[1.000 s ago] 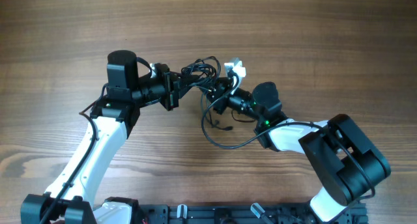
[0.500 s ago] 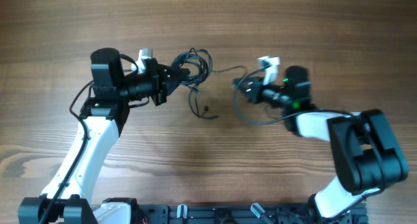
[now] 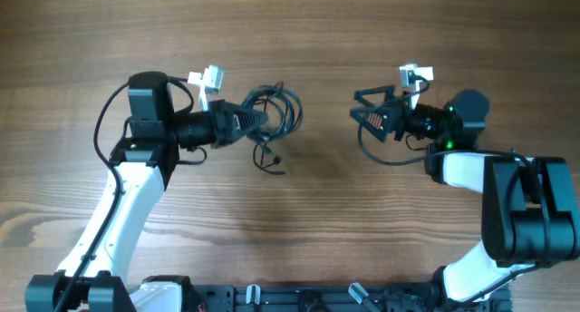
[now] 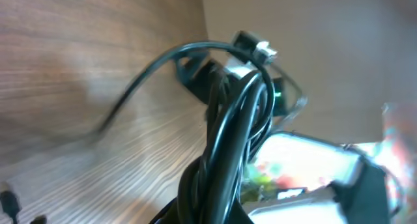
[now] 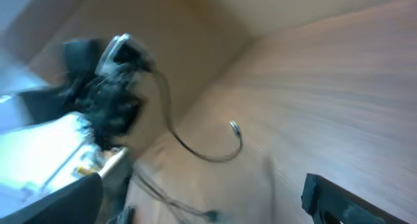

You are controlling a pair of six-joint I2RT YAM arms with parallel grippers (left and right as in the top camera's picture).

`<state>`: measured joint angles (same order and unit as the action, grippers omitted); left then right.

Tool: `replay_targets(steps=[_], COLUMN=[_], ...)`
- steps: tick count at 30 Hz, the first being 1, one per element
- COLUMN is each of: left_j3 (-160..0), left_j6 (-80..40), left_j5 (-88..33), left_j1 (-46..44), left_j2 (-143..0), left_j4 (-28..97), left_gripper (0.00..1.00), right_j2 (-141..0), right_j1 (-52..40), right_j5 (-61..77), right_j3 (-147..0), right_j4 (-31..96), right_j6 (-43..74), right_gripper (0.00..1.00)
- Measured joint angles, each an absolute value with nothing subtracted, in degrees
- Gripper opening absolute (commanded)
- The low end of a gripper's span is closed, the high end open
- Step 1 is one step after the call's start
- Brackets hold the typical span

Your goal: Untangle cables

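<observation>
We found the left hand (image 3: 243,121) clamped shut on the bundled cables (image 3: 276,111), one loose end (image 3: 270,165) trailing toward the surface (image 3: 308,239). The right hand (image 3: 361,118), well apart, stood wide open, gripping nothing; the arm's own camera cable hung in a loop (image 3: 381,158) just beside it.

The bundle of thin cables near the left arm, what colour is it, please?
The bundle of thin cables is glossy black, clearest in the left wrist view.

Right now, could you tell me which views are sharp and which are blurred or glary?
Overhead: sharp and evenly lit, the cables crisp. Left wrist: the near cables carry glare streaks; everything behind is out of focus. Right wrist: motion blur throughout, only a plug end readable.
</observation>
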<state>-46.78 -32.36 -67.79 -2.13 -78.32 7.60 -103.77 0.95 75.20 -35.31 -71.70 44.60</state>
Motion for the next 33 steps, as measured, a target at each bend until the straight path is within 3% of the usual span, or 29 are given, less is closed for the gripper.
replay_targets(steps=[6,12,14,17,19,23,26,27,33], left_j3=[-46.8,-46.8,-46.8,-46.8,-46.8,-46.8,-46.8,-46.8,-46.8], left_j6=[-23.0,-16.1,-15.0,-13.8,-13.0,-12.1,-11.7,-11.7,-23.7], left_j5=[-65.3,-60.1,-57.0,-54.2,-53.0,-50.1,-48.5,-47.4,-40.0], left_j1=[-4.6,-10.3,-12.5,-15.1,-16.3,-16.7,-16.1,-15.6,-13.9], left_j2=[-78.3,-78.3,-78.4,-78.4,-78.4,-78.4,-78.4,-78.4,-78.4], left_j4=[16.5,23.4,24.3,24.5,24.5,24.6,24.4,24.4,22.9], left_gripper=[0.04,0.04,0.04,0.09,0.13,0.38,0.88,0.99,1.00], right_j2=[-103.5,-103.5,-103.5,-103.5,-103.5,-103.5,-103.5,-103.5,-103.5], right_j1=[-2.1,-7.2,-9.0,-11.5,-12.6,-13.4,-13.4,-13.4,-13.5], right_j5=[82.4,84.2,84.4,83.6,81.9,78.6,75.2,73.8,59.5], right_j3=[-35.3,-35.3,-35.3,-35.3,-35.3,-35.3,-35.3,-35.3,-35.3], right_j4=[-79.3,-75.9,-72.5,-64.5,-59.0,-55.6,-55.7,-55.7,-55.7], right_j6=[49.5,48.6,47.5,44.6,42.0,39.0,40.4,41.6,58.8], right_gripper=[0.98,0.75,0.60,0.21,0.05,0.05,0.04,0.04,0.04])
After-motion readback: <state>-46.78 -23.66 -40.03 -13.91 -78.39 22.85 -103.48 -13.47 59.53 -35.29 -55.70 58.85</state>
